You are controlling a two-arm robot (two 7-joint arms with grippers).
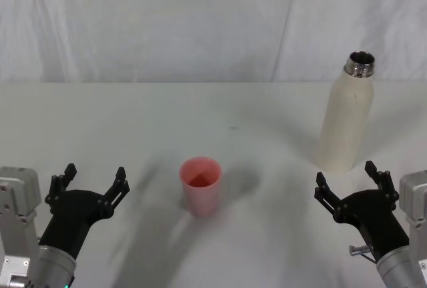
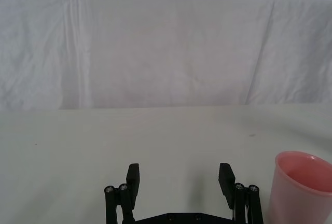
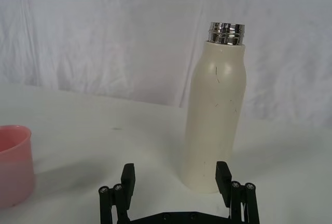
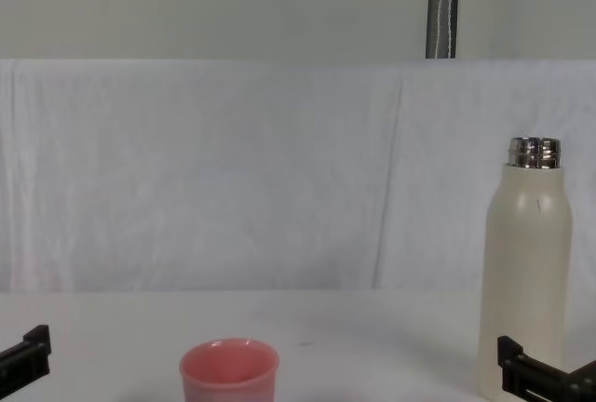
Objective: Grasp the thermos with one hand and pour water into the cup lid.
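Nothing poured yet: the thermos [image 1: 347,118] stands upright and uncapped at two o'clock on the white table [image 1: 133,121], the cup lid [image 1: 200,185] at centre (empty, it seems). The right gripper [image 1: 348,181] waits spread just short of the bottle, the left gripper [image 1: 93,181] spread at eight o'clock. Grasp, lift and tilt remain. A white cloth [image 4: 233,169] drapes behind.

thermos [image 1: 347,125]: cream-white, steel neck | cup lid [image 1: 200,185]: pink

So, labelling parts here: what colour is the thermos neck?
Shiny silver steel on the thermos, clearest in the right wrist view.
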